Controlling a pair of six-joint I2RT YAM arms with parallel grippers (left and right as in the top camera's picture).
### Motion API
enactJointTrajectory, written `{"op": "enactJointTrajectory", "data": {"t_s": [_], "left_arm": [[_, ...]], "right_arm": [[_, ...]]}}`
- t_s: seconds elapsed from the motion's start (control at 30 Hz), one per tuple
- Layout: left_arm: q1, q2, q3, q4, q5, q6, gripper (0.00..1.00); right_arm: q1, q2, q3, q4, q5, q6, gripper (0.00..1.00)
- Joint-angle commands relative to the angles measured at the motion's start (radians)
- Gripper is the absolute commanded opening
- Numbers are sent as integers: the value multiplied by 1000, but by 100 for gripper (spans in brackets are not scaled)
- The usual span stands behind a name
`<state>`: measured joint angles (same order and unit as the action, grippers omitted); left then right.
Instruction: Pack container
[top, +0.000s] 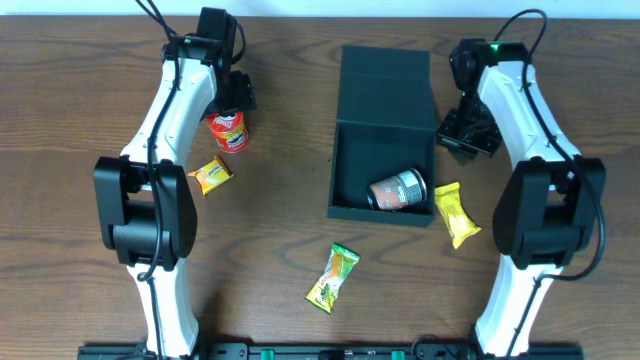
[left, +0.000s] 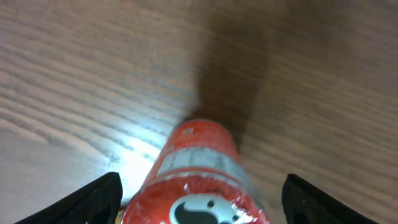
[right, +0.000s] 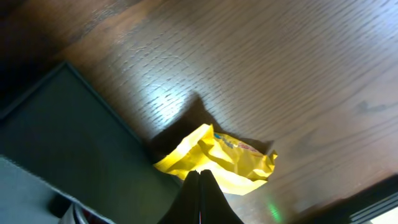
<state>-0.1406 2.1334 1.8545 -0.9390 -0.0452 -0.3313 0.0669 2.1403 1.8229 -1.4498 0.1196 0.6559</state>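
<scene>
The dark teal container stands open in the middle of the table, its lid laid back. A grey can lies inside it. A red can stands upright to the left. My left gripper is over it, and in the left wrist view the red can sits between the open fingers, apart from both. My right gripper hovers by the container's right wall. Its fingertips are pressed together, holding nothing, and a crumpled yellow packet lies just beyond them.
A second yellow packet lies below the red can. The right-hand yellow packet rests against the container's front right corner. A green packet lies in front of the container. Both arms' bases stand at the near edge.
</scene>
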Motion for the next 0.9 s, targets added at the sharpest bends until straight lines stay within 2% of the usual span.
{"op": "enactJointTrajectory", "data": {"t_s": [0.0, 0.1, 0.3, 0.37, 0.43, 0.53, 0.6, 0.87], "left_arm": [[0, -11, -21, 16, -18, 18, 84], [0, -11, -40, 18, -18, 18, 91], [0, -11, -53, 18, -18, 18, 90], [0, -11, -53, 18, -17, 18, 87], [0, -11, -53, 17, -17, 18, 80], [0, -11, -53, 17, -17, 18, 78], [0, -11, -53, 17, -17, 18, 73], [0, -11, -53, 13, -17, 18, 71]], "right_arm": [[19, 5, -5, 7, -16, 20, 2], [27, 5, -5, 11, -19, 20, 2], [48, 5, -5, 29, -40, 19, 2], [53, 5, -5, 42, -68, 15, 2], [59, 5, -5, 61, -109, 10, 2], [65, 5, -5, 91, -153, 1, 2], [66, 5, -5, 111, -189, 1, 2], [66, 5, -5, 148, -237, 1, 2]]}}
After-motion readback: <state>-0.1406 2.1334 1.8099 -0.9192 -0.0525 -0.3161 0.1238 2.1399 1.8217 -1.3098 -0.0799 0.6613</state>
